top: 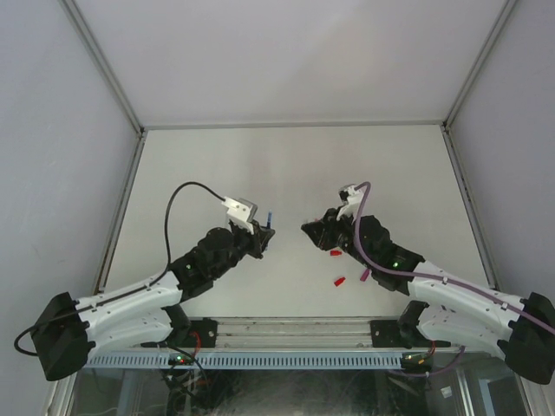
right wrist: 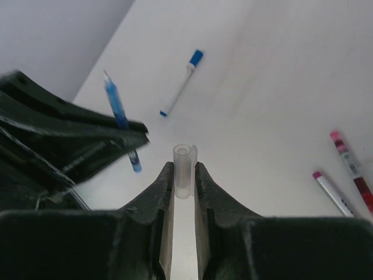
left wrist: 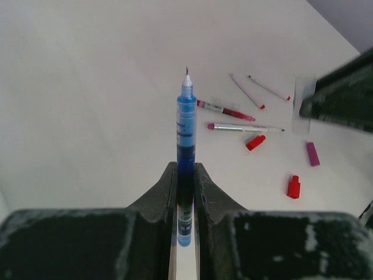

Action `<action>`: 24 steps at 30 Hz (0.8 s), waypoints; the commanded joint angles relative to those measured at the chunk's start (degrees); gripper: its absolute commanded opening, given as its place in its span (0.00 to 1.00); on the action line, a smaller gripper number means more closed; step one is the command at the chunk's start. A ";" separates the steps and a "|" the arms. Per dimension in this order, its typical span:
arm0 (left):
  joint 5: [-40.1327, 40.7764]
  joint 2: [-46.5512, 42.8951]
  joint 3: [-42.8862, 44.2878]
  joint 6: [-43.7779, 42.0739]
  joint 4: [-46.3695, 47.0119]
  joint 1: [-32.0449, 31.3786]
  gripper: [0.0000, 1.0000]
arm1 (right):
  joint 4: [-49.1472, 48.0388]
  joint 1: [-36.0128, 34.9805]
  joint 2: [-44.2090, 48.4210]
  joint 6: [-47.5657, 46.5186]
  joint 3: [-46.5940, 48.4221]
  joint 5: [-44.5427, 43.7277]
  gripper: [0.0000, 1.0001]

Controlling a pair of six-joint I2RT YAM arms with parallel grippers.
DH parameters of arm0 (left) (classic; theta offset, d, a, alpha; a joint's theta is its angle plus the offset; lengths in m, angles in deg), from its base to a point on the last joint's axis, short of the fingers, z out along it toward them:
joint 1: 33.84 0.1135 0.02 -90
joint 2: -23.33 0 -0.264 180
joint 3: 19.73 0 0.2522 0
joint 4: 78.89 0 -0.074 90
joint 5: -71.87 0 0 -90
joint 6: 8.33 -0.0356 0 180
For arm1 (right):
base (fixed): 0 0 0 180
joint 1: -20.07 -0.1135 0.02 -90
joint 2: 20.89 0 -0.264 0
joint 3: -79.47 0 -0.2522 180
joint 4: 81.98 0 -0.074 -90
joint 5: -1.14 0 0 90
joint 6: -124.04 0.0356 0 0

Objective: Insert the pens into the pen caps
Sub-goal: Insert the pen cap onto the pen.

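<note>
Overhead first. Finds the left gripper (top: 263,232) and the right gripper (top: 310,229) raised over the middle of the table (top: 217,165), tips facing each other, near but apart. Notes a blue pen (top: 270,215) projecting from the left gripper. Cannot tell from above what the right jaws hold. Counts two red caps (top: 335,254) on the table beside the right arm, with a magenta cap (top: 363,274) just right of the nearer one.

Left wrist next. Shows the left gripper (left wrist: 186,169) clamped on the blue pen (left wrist: 186,125), pinching the lower barrel, bare nib pointing away from the camera. Locates four uncapped pens loose on the table beyond: a red pen (left wrist: 224,109), a magenta-ended pen (left wrist: 245,127) just below it, and two thin pens (left wrist: 247,91) farther out. Places one of the red caps (left wrist: 255,142) just beside the magenta-ended pen, the other nearer the camera, and the magenta cap (left wrist: 313,154) to their right. Registers the right gripper (left wrist: 341,99) only as a dark blur at the right edge.

Right wrist last. Shows the right gripper (right wrist: 184,166) closed on a translucent cap (right wrist: 184,169), open mouth facing away from the camera. Finds the left gripper (right wrist: 125,134) at left carrying the blue pen (right wrist: 116,102), apart from the cap. Notes a second blue pen (right wrist: 182,81) flat on the table beyond, and the red pen (right wrist: 352,169) and magenta-ended pen (right wrist: 332,192) at the right edge.
</note>
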 commanded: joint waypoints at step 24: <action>-15.69 11.46 4.87 -2.47 12.22 -0.96 0.00 | -39.60 15.26 -3.70 -1.68 -5.98 27.45 0.00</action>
